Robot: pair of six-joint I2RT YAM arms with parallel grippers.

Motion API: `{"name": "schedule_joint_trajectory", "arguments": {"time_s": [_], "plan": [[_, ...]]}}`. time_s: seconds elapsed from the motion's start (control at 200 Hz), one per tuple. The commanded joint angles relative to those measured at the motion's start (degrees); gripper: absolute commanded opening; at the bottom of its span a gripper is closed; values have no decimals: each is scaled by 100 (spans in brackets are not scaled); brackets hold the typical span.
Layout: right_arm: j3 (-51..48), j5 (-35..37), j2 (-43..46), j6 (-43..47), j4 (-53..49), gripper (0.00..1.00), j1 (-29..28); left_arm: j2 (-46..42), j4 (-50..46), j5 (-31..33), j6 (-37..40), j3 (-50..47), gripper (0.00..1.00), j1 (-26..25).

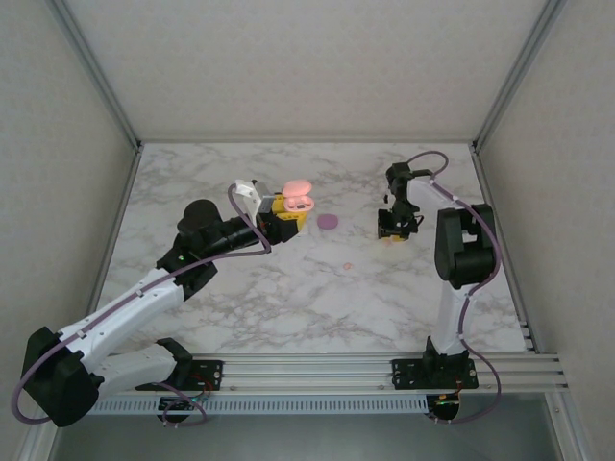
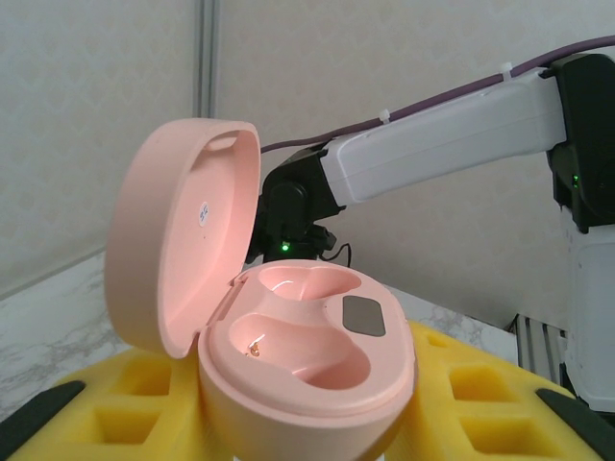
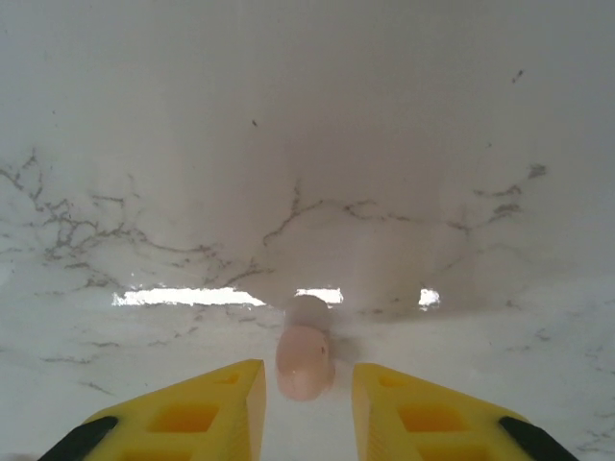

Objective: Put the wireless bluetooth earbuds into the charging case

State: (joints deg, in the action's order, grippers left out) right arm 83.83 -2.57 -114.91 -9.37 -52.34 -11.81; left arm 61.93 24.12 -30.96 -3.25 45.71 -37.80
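surface: white marble-pattern table [image 1: 288, 298], glossy under the right wrist camera. room: grey textured walls [image 1: 307, 67] and aluminium corner posts [image 1: 96, 72].

writing: one small sticker [image 2: 205, 213] inside the lid, print unreadable.

count: one pink charging case [image 2: 307, 346], lid open, centre of the top view; one purple pebble-shaped item [image 1: 329, 221] just right of it; two peach-pink earbuds [image 3: 305, 357] on the table.

left gripper [image 1: 285, 213] is clamped on the charging case. right gripper [image 3: 307, 373] has its fingers apart, flanking one earbud with gaps on both sides.
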Motion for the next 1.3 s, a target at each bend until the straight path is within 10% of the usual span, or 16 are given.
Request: {"name": "schedule_joint_trajectory", "arguments": {"time_s": [0.0, 1.296], "plan": [[216, 104, -182, 201, -187, 29, -48, 8, 58, 9, -36, 113, 25, -54], [130, -436, 205, 177, -262, 19, -133, 144, 23, 54, -11, 149, 25, -52]]}}
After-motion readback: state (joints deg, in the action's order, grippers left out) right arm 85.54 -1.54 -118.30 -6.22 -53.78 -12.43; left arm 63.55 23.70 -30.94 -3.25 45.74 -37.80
